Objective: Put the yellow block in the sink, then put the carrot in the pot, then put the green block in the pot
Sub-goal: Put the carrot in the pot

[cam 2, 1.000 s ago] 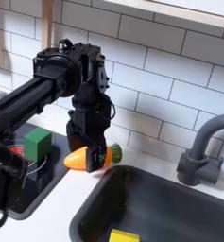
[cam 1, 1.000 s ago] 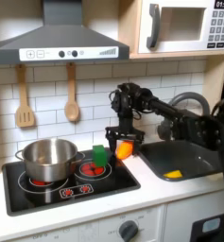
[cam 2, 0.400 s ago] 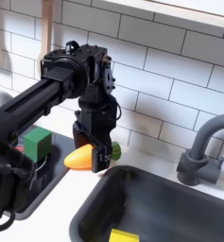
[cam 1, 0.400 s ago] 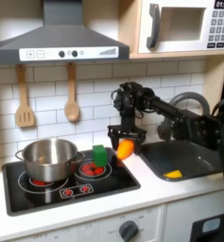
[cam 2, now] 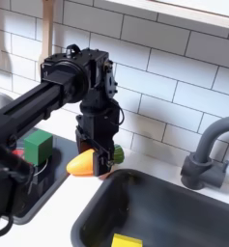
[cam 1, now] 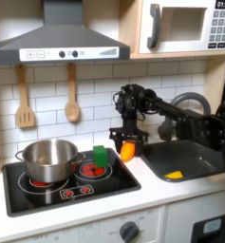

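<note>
Orange against the white tile — in the first exterior view the carrot (cam 1: pixel 127 148) is clamped in the gripper (cam 1: pixel 125 144), resting on the counter strip between the stove (cam 1: pixel 62 182) and the sink (cam 1: pixel 183 159). The green block (cam 1: pixel 101 157) stands on the stove's back-right burner, just toward the first exterior view's left of the carrot. The pot (cam 1: pixel 49 159) sits on the burner further left, well apart from the gripper. The yellow block (cam 1: pixel 173 175) lies in the sink's basin. Two wooden utensils (cam 1: pixel 72 93) hang on the tiles behind the stove

In the second exterior view the gripper (cam 2: pixel 94 157) points down, its fingers (cam 2: pixel 86 147) closed on the carrot (cam 2: pixel 83 164) — the carrot lies nearly level, its green tip (cam 2: pixel 116 154) towards the second exterior view's right. It rests on the counter beside the sink's (cam 2: pixel 174 210) far-left corner. The green block (cam 2: pixel 37 148) stands on the stove at the second exterior view's left, and a corner of the yellow block (cam 2: pixel 127 240) shows at the bottom edge, inside the basin. The dark faucet (cam 2: pixel 207 154) curves up at the right
</note>
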